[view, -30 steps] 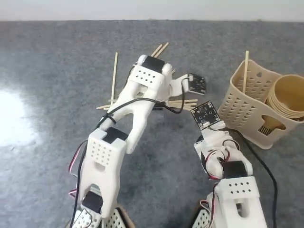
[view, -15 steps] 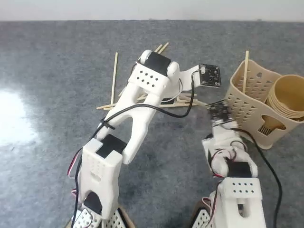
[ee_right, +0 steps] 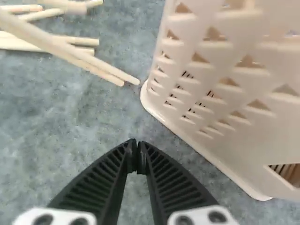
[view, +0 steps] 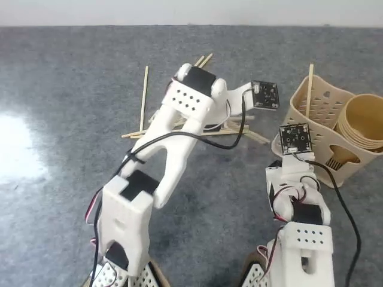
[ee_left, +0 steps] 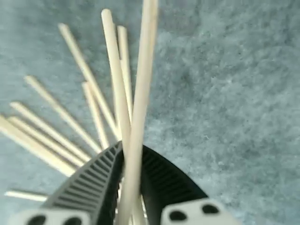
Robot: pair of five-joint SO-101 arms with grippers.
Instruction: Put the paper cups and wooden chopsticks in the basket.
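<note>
- The basket point(view: 308, 133) stands on the tabletop's point(view: 60, 89) right side, paper cups point(view: 362, 119) stacked inside it.
- Loose chopsticks point(view: 144, 95) lie scattered left of the basket.

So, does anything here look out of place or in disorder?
Yes: the loose chopsticks lie crossed at all angles on the table beside the basket, not lined up. The left gripper is shut on a chopstick that sits at a slant between its jaws. Nothing looks broken or spilled.
</note>
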